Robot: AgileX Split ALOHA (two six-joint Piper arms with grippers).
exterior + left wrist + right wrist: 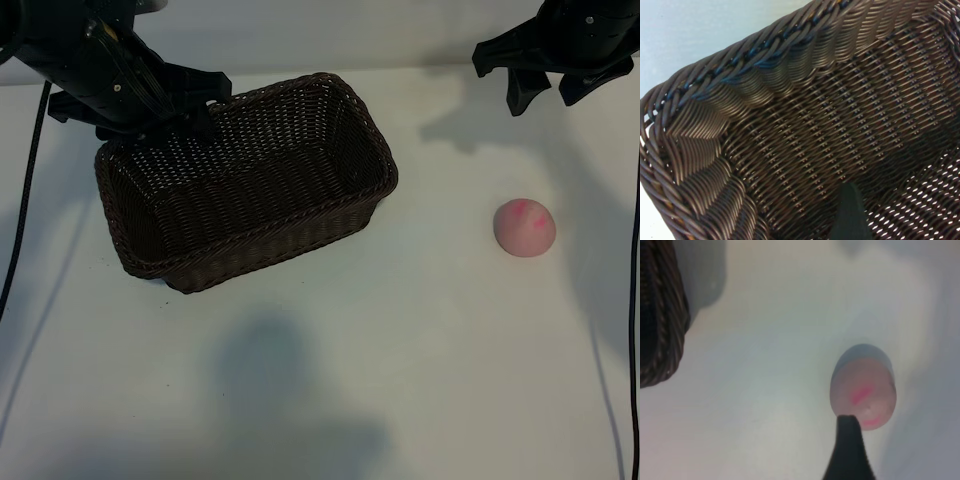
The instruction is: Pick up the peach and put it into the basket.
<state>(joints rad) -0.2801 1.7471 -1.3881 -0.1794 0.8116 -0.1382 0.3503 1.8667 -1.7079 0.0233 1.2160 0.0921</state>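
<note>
Exterior: peach (525, 227) is lying on the surface (400, 350), well right of the basket (340, 215); right claw (553, 88) is hovering spread behind it, left claw (195, 100) spread over the basket's rear corner. Left wrist: wicker is filling the view. Right wrist: peach is sitting just beyond a fingertip (847, 427); probably light, smooth, rollable, best pinched across its middle.

The white table (400, 330) is dimly and unevenly lit from above, soft arm shadows are cast toward six o'clock, and the peach (863, 392) is rendered blurred in the right wrist view.
</note>
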